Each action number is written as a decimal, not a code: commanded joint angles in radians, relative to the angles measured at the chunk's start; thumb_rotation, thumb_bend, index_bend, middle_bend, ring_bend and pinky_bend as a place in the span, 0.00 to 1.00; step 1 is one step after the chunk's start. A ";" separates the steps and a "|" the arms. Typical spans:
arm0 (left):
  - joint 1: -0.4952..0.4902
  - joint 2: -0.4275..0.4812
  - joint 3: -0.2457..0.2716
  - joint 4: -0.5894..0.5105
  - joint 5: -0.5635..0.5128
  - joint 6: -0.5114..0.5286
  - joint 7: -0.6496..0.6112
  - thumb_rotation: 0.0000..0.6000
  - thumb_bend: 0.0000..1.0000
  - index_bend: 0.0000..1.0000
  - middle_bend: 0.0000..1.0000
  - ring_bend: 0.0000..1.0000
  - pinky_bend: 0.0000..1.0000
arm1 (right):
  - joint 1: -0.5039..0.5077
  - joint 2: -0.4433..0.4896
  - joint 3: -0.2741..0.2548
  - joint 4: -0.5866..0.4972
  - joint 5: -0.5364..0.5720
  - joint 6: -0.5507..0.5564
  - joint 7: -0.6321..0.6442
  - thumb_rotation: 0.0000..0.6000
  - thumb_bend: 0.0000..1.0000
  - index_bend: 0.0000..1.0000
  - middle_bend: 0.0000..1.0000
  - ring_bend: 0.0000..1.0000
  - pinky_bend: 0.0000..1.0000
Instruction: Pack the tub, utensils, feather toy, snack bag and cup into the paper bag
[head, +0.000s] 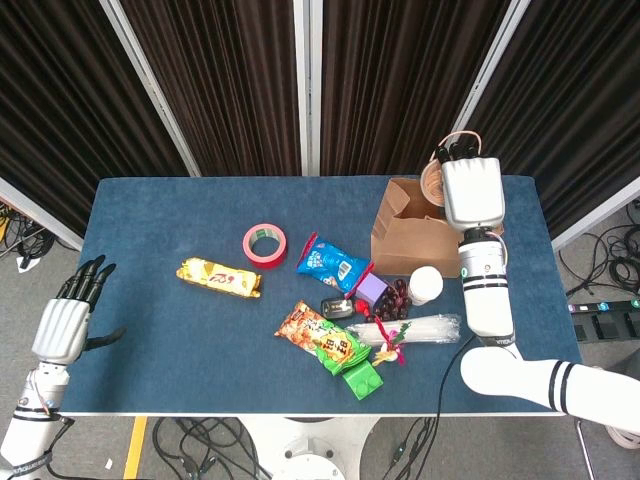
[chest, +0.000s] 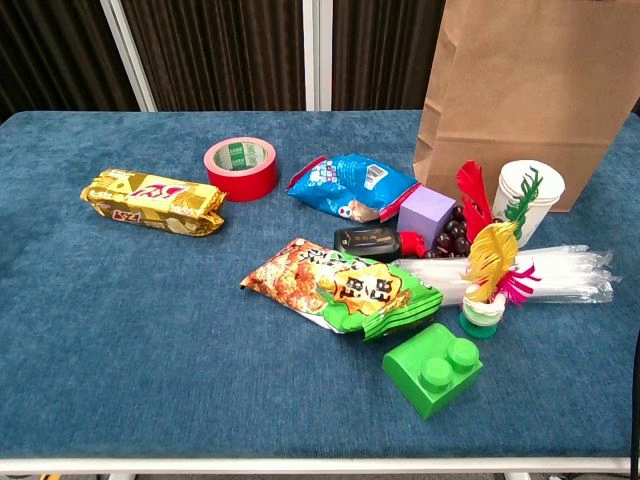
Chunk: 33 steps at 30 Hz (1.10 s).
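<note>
Overhead, right robot hand (head: 470, 192) gripping tub (head: 433, 182) above paper bag (head: 420, 240), left robot hand (head: 68, 320) open, fingers spread.

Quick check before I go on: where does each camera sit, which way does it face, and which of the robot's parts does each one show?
Head view: high above the table, looking steeply down; shows the left hand off the table's left edge and the right hand holding the tub over the paper bag.
Chest view: low at the near edge, looking across the tabletop toward the curtains; no hand in it.
Shared: bag, red tape, cup, feather toy, green block.
</note>
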 joint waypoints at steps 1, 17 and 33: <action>-0.001 -0.002 0.001 0.002 0.001 0.000 -0.002 1.00 0.08 0.11 0.09 0.03 0.20 | 0.001 -0.004 -0.010 0.001 0.014 -0.004 -0.011 1.00 0.01 0.47 0.48 0.48 0.59; -0.007 -0.003 0.000 -0.006 0.008 0.001 0.002 1.00 0.09 0.11 0.09 0.03 0.20 | -0.001 -0.016 -0.043 -0.028 0.030 -0.002 -0.017 1.00 0.00 0.47 0.47 0.48 0.60; -0.008 -0.005 0.001 -0.004 0.011 0.004 -0.002 1.00 0.08 0.11 0.09 0.03 0.20 | 0.014 -0.005 -0.035 -0.050 0.122 -0.031 -0.030 1.00 0.00 0.27 0.37 0.47 0.60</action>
